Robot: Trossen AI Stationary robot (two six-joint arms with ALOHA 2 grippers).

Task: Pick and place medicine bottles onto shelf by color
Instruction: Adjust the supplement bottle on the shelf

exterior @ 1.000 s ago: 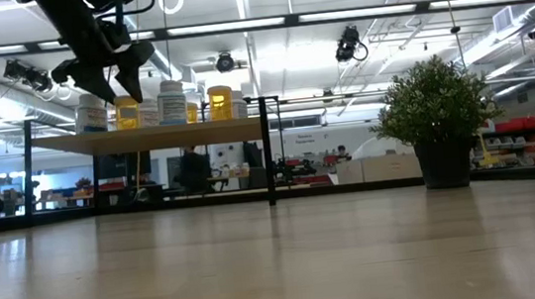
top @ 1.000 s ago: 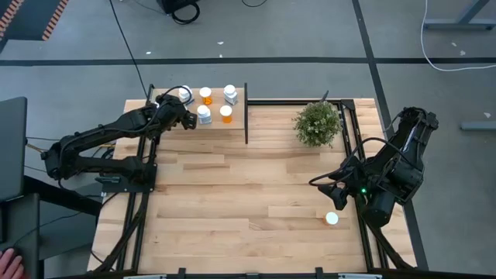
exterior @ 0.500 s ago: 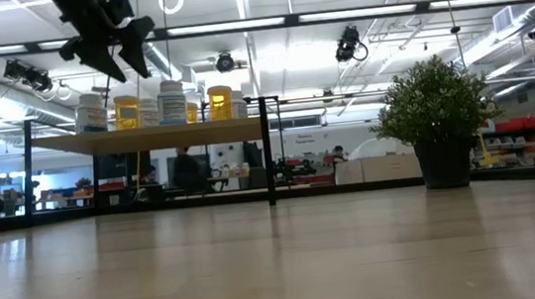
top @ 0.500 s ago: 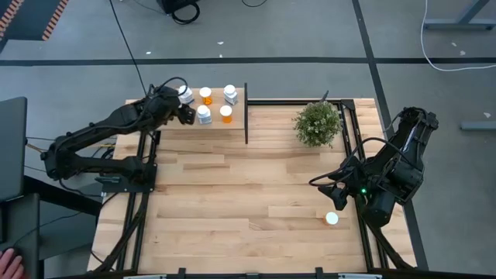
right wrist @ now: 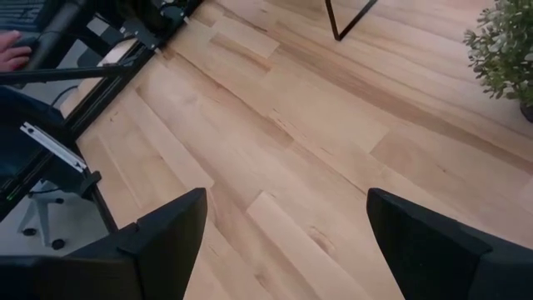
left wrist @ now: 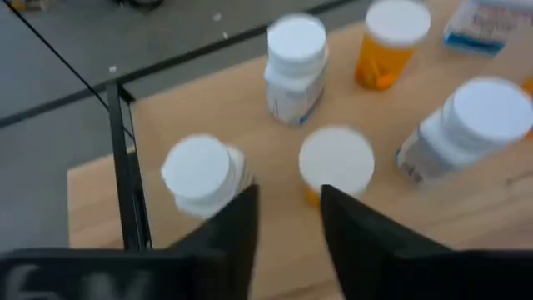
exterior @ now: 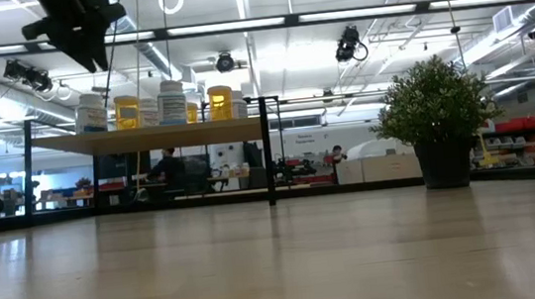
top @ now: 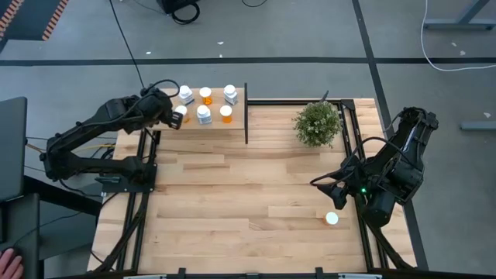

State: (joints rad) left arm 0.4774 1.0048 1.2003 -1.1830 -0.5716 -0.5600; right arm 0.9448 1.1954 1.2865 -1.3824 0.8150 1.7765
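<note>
Several medicine bottles stand upright on their bases along the shelf [top: 215,125], some orange [top: 226,113], some white [top: 204,114]. My left gripper [top: 177,118] hangs above the left end of the shelf, high over the bottles in the low view [exterior: 88,57]. It is narrowly open, and between its fingers [left wrist: 289,208] shelf wood and the edge of an orange bottle [left wrist: 336,162] with a white cap show. One more orange bottle with a white cap [top: 332,218] rests on the table near my right gripper [top: 335,194], which is wide open [right wrist: 287,242] and holds nothing.
A black upright divider [top: 246,112] closes the shelf's right end. A potted plant [top: 318,122] stands at the table's far right. The middle of the wooden tabletop [top: 232,186] is bare. A person's hand [top: 11,260] shows at the near left, off the table.
My left gripper has risen from among the bottles and drawn back toward the table's left edge, tipping more steeply downward. In the low view its fingers stand closer together than before. The bottles on the shelf have stayed in place.
</note>
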